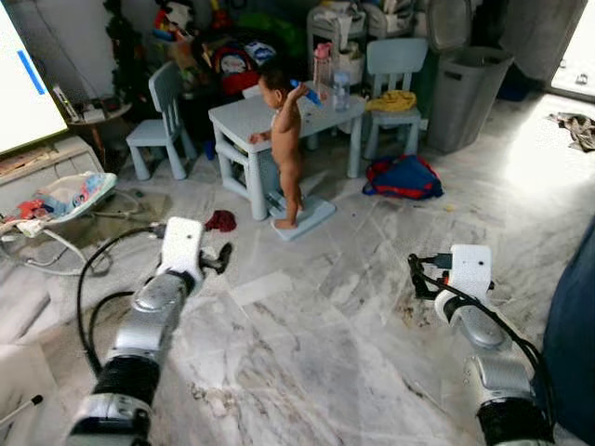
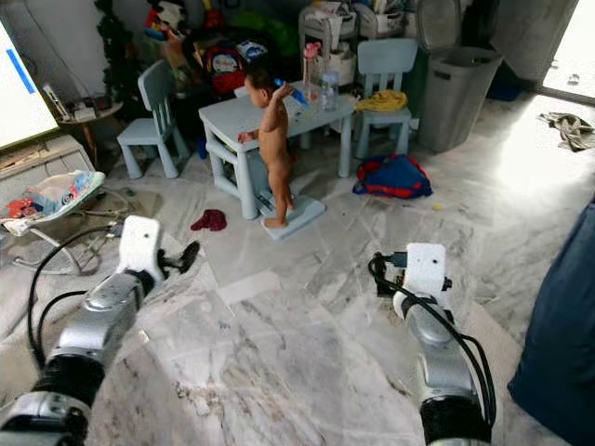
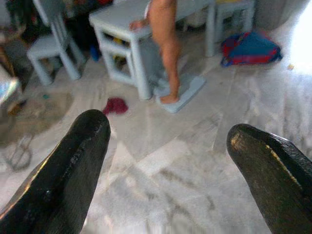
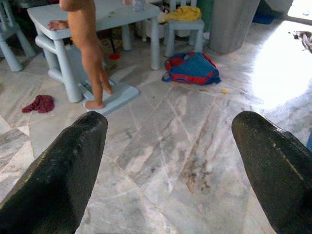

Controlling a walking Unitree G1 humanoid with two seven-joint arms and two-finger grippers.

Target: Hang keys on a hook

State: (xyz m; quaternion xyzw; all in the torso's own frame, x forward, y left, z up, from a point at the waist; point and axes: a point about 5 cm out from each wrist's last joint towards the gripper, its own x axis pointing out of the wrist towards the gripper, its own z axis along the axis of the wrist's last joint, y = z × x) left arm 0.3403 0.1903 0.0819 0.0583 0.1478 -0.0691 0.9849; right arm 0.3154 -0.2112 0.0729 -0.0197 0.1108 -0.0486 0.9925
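My left gripper point(image 3: 168, 131) is open, its two black fingers point(image 3: 80, 161) spread wide over bare marble floor. It is held forward at the left point(image 1: 221, 256), a little short of a dark red cloth point(image 1: 221, 220). My right gripper point(image 4: 170, 122) is open too, with nothing between its fingers, and points over the floor at the right point(image 1: 415, 275). Black cables loop from both silver arms.
A person point(image 1: 284, 139) stands on a pale blue board at a small blue table point(image 1: 237, 116). Blue chairs point(image 1: 163, 121) flank it. A blue-red bag point(image 1: 404, 177) lies on the floor, a grey bin point(image 1: 465, 88) behind. A baby bouncer point(image 1: 56, 200) sits left, dark blue fabric point(image 1: 572, 344) right.
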